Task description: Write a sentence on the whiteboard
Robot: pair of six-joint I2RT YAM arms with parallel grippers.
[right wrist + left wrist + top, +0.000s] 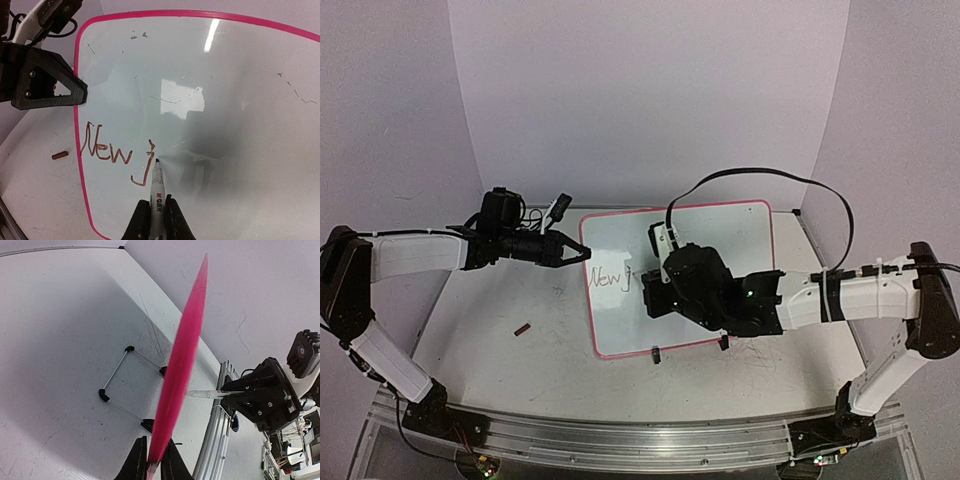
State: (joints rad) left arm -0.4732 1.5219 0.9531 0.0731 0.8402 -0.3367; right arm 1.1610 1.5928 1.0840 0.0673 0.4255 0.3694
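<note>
**Two Arms at the Whiteboard, "New j" on the Line**

The whiteboard (720, 225) is propped up at a slant at the middle of the table (510, 370), turned a little so that its far left corner is pointing toward the left arm. The left gripper (578, 252) is pinching the board's left edge close to that corner. The left wrist view is showing the pink rim (182, 355) edge-on, running up from between the two closed-in fingers (136, 462).

The right gripper (156, 206) is clamping a marker (157, 185) between its fingers, the tip meeting the board just beside a "j". Only the right wrist view is giving the sentence (110, 150) clearly: "New", then a lone "j", sitting near the board's left edge. From above the same words are showing small, and the marker is hiding under the right wrist.

A small dark red cap (523, 328) is lying on the table, apart from the board's left edge and toward the near left corner. Two black clips (655, 353) are sitting on the board's near edge, seen only from above. The left wrist view alone is showing a thin wire frame (117, 385) with black corners on the white surface beside the rim. Whether it is part of the board cannot be told from that blurred angle.
</note>
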